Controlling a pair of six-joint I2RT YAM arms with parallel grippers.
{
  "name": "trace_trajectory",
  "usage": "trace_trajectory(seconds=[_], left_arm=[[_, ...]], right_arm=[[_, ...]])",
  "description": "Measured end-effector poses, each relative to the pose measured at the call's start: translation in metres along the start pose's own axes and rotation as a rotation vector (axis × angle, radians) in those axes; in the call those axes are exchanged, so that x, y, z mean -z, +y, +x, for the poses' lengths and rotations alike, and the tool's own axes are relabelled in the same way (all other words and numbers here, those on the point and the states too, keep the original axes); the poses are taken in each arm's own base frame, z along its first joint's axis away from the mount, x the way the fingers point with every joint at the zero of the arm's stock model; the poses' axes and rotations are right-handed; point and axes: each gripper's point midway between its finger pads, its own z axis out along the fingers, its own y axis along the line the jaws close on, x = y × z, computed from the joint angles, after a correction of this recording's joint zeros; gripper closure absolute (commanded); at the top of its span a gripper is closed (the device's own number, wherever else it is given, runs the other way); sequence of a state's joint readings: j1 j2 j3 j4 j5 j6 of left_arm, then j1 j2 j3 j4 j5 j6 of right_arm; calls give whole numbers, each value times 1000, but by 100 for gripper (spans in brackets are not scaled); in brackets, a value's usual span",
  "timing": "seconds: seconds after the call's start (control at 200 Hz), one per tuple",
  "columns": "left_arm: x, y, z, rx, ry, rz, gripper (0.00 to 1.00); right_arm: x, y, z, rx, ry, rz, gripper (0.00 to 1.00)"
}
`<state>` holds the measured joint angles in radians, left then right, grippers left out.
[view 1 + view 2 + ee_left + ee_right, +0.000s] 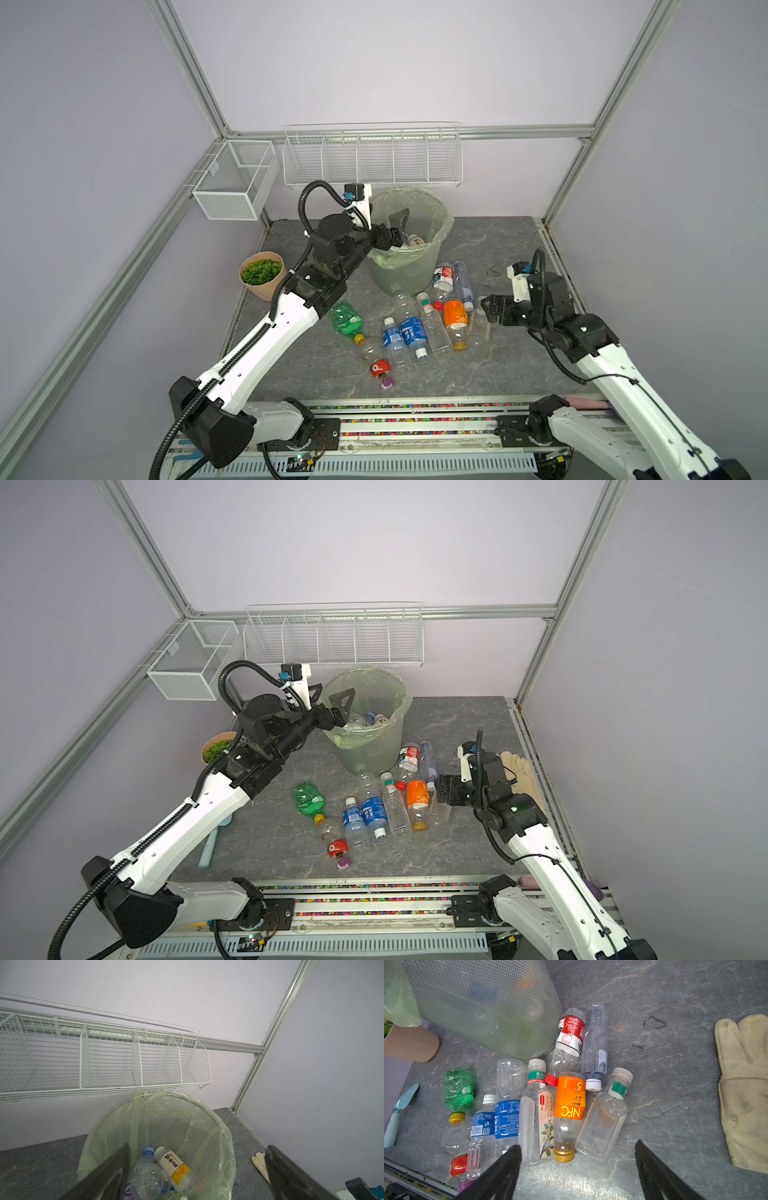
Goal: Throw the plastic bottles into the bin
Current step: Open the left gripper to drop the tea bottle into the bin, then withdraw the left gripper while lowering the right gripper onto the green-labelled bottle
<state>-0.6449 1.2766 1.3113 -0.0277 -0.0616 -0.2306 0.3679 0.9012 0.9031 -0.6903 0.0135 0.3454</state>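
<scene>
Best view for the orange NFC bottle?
Right wrist view: the orange NFC bottle lies close up, whole, label and gold cap clear. In both top views it is small, fine print unreadable. The left wrist view misses it.

The right gripper (577,1145) hangs with its jaws wide apart and empty above the near ends of the plastic bottles (537,1109) — a loose row lying on the grey bench (675,1012). In line with the gap lie an orange-labelled bottle (569,1101) and a clear square bottle (602,1126). A red-labelled bottle (570,1032) lies just beside the foot of the bin (488,1005), farther off. A crushed green bottle (458,1088) lies left — a pale glove (745,1088) well apart, right.
</scene>
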Motion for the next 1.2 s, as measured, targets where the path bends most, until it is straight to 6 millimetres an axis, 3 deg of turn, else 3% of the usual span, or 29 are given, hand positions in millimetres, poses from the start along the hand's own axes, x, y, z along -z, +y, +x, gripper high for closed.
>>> trace_trajectory(seconds=[0.19,0.695,1.2], left_arm=[[15,9,8,-1,13,-36,1],[49,39,55,12,115,-157,1],[73,61,96,51,191,-229,1]], right_arm=[[-4,2,3,-3,24,-13,12],[-22,5,14,-20,106,-28,12],[-71,-30,52,-98,362,189,11]])
